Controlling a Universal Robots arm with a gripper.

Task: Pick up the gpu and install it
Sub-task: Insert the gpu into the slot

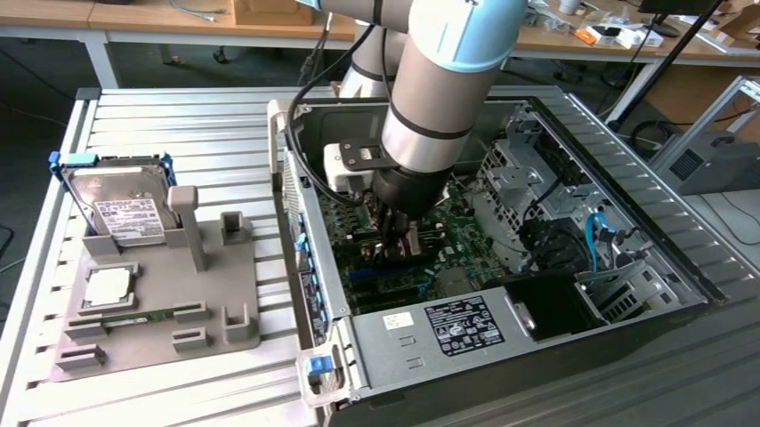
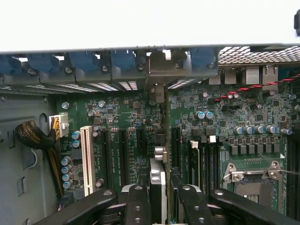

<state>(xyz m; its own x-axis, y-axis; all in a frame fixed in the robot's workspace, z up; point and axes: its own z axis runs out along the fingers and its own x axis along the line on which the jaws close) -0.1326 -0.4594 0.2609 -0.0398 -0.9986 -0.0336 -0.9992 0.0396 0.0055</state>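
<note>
The pincer (image 2: 161,208) is clamped on gpu (image 2: 158,180), card held upright on edge above expansion slots (image 2: 123,154) of motherboard (image 2: 243,112) inside computer case (image 1: 677,253), bracket toward rear openings for alignment

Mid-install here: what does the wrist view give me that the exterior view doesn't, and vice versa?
Wrist view adds: the gpu held edge-on in the gripper, standing over the black expansion slots near the white slot, bracket end toward the blue latches; also the CPU socket.
Exterior view adds: the arm reaching down into the open case, and outside it the hard drive propped in the grey fixture.
Both share: the green motherboard and the gripper low inside the case.
</note>
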